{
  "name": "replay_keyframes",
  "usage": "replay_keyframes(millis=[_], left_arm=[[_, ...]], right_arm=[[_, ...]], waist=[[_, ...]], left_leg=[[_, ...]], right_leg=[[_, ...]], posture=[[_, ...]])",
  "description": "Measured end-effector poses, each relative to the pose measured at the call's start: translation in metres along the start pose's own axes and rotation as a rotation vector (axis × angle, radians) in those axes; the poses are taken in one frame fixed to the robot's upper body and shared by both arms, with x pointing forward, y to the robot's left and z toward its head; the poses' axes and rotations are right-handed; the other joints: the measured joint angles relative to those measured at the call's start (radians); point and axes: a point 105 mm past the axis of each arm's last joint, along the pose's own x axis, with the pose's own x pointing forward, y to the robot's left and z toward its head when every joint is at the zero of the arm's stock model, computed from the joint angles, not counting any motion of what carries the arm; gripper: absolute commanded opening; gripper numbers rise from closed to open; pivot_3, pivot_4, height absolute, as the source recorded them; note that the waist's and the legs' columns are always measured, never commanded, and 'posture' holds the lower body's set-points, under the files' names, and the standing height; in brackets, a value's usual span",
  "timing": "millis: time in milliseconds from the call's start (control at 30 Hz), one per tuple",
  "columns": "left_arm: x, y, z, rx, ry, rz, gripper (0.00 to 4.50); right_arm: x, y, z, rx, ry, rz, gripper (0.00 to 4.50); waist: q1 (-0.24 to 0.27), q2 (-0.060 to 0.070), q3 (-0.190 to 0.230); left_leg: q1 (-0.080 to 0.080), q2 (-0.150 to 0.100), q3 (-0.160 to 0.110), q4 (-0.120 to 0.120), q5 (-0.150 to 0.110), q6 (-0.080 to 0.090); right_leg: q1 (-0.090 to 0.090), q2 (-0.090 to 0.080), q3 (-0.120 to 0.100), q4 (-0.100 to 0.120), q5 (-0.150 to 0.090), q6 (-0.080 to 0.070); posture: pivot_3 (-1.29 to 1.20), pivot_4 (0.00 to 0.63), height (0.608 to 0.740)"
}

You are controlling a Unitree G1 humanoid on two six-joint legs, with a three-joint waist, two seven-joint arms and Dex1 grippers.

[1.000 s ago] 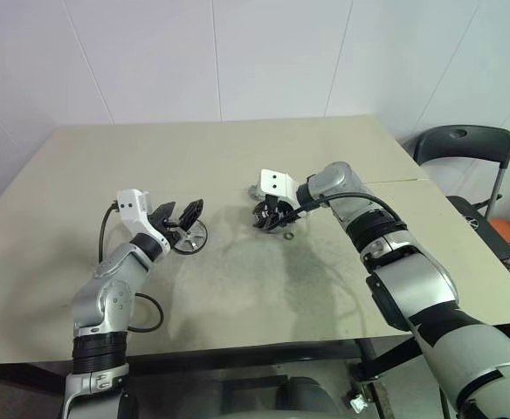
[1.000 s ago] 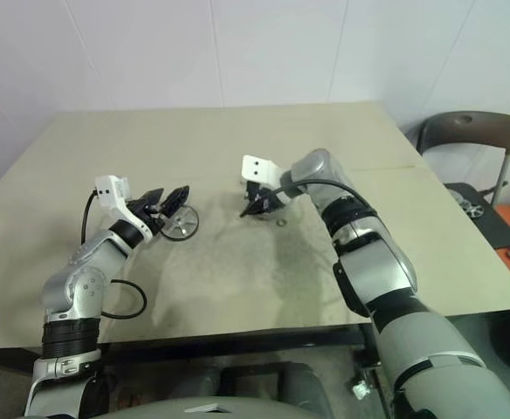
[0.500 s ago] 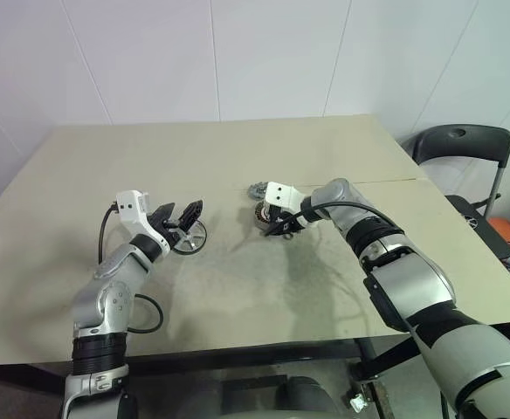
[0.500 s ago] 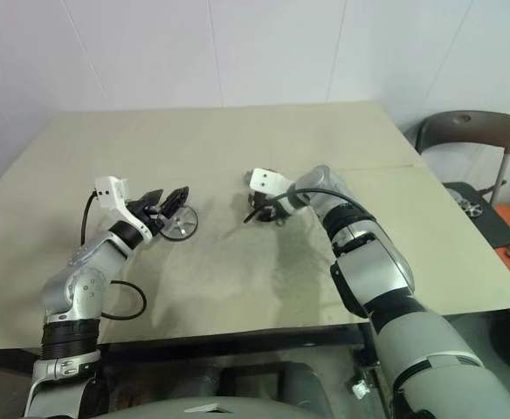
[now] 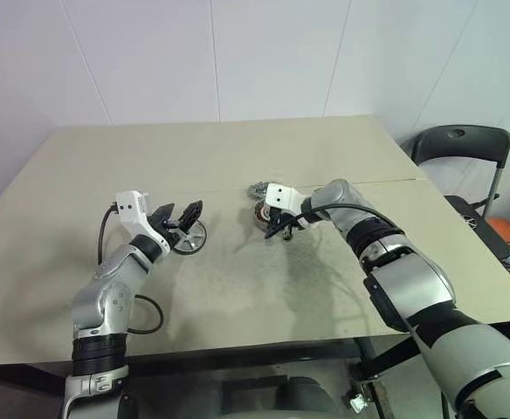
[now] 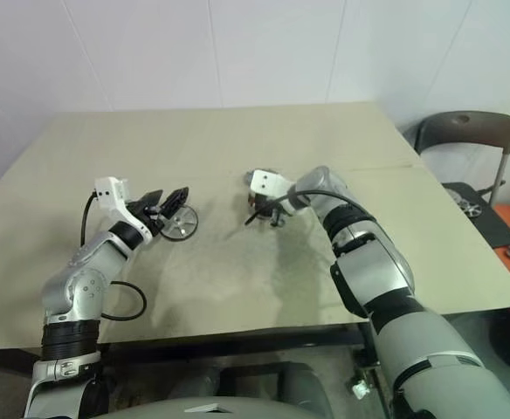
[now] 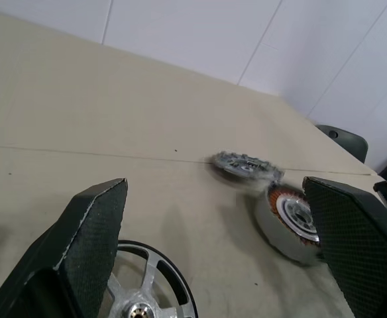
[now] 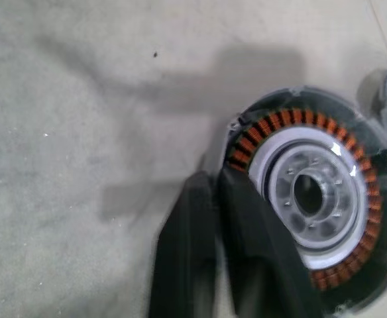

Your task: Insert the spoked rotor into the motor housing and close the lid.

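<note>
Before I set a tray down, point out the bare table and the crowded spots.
Bare: the table from its near edge up to the parts, and the far stretch to the wall. Crowded: the right hand at the motor housing, the lid just beyond; the left hand over the spoked rotor.

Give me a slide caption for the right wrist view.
Right pincer shut at the edge of the motor housing, copper coils ringing its grey hub.
</note>
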Motion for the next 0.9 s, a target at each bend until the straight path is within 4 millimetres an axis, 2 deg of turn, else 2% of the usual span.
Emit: replay_keyframes(millis=[567,900], left_arm=[[0.0002,-0.0002,0.0002,0.0,-0.001,-0.001,4.5],[0.0007,-0.0004,0.0002,-0.001,-0.001,-0.001,4.5]], right_arm=[[0.002,-0.001,0.0009,-0.003,0.008,-0.018,0.02],[-0.0011,0.003,0.0038,-0.015,-0.003,0.037,0.02]], waist=[[0.0,0.0,0.0],[0.0,0.0,0.0]], left_leg=[[0.001,0.0,0.0,0.0,0.0,0.0],[0.001,0.0,0.0,0.0,0.0,0.0]], right_leg=[[0.001,0.0,0.0,0.0,0.001,-0.001],[0.001,0.001,0.0,0.0,0.001,-0.001]], posture=[[0.0,0.0,0.74],[0.0,0.0,0.74]])
